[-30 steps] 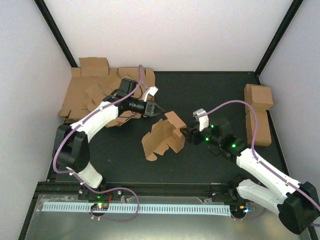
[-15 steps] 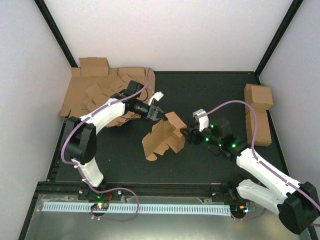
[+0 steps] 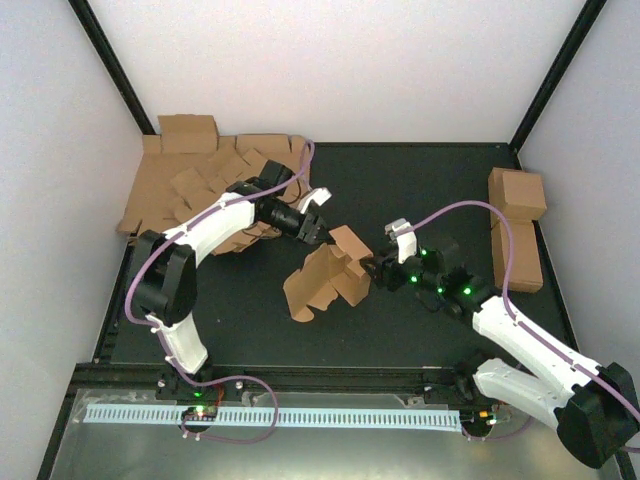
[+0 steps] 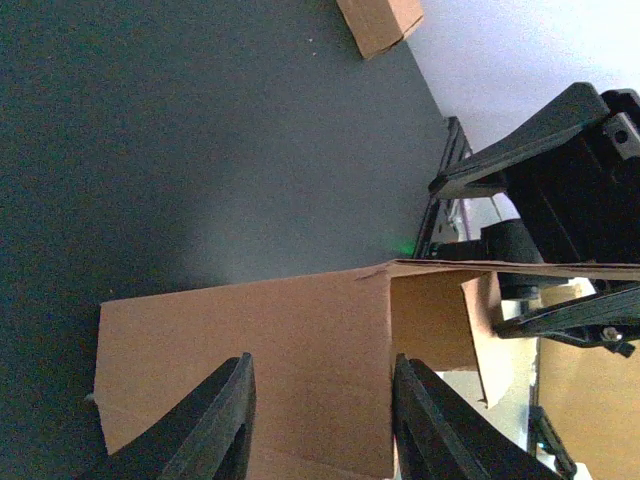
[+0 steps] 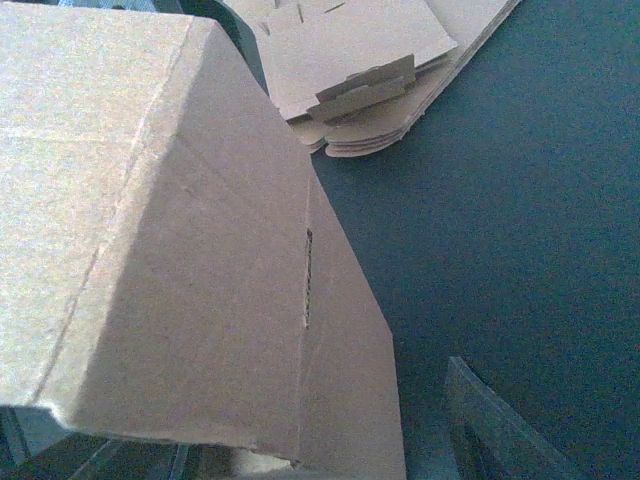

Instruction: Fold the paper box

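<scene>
We saw the black table [image 3: 420,190], with a stack of flat blanks [image 3: 160,195] at its far left. The paper box [image 3: 325,275] sat half folded mid-table, between the arms. The left gripper [image 3: 316,231] hung parted at its far flap. The right gripper [image 3: 374,268] met its right end; we could not tell its grip.

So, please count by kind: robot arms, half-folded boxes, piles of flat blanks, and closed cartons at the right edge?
Robot arms: 2, left arm, right arm
Half-folded paper box: 1
Pile of flat blanks: 1
Closed cartons: 2
Total: 6
</scene>
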